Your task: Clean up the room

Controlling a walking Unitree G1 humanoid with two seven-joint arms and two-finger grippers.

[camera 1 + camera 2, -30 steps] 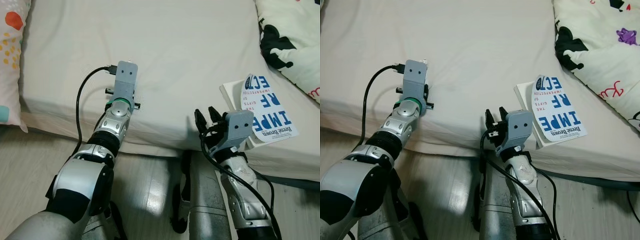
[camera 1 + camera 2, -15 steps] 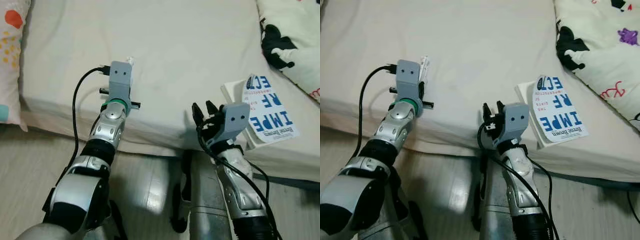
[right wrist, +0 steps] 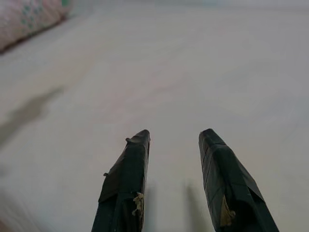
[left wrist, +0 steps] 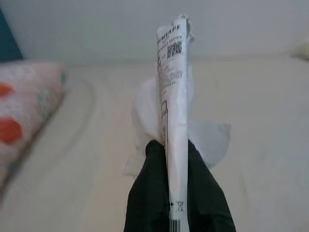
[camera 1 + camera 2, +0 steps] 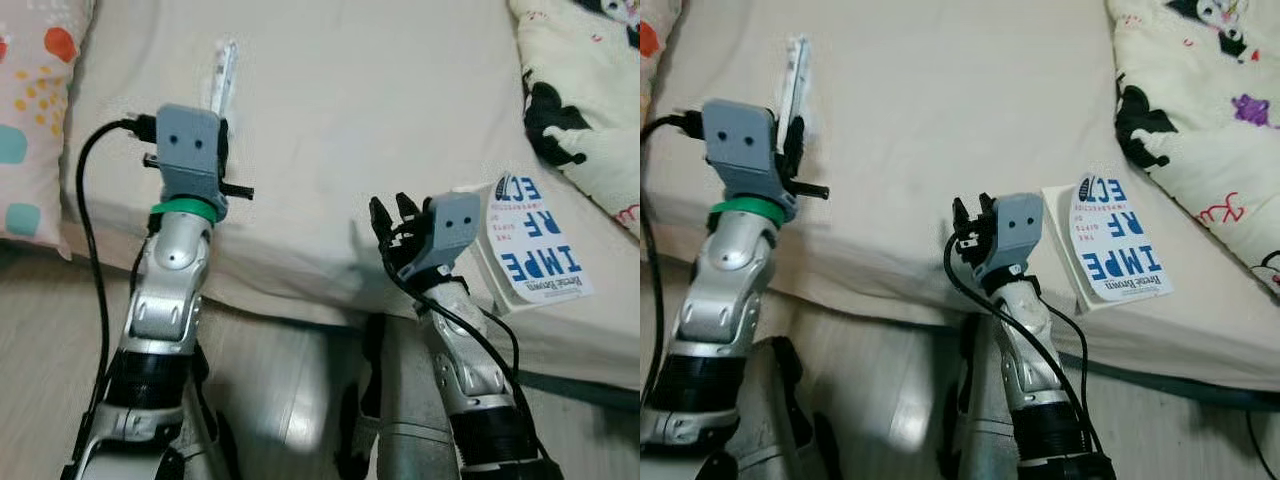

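Crinkled white plastic, a flattened wrapper [image 4: 174, 96] printed with small text and a QR code, stands upright in the left gripper [image 4: 176, 169], whose 2 black fingers are clamped together on its lower part. From the head views the wrapper [image 5: 222, 75] rises above the raised left wrist, held over the near part of the cream bed [image 5: 360, 120]. The left wrist view adds a crumpled white flap behind the wrapper and a pillow [image 4: 29, 101] with red spots.

The right gripper [image 5: 393, 222] hangs over the bed's front edge with its 2 fingers [image 3: 128, 179] apart and nothing between them. Just beside it a book [image 5: 1115, 245] with blue letters lies flat on the bed. A patterned quilt [image 5: 1200, 110] lies further right.
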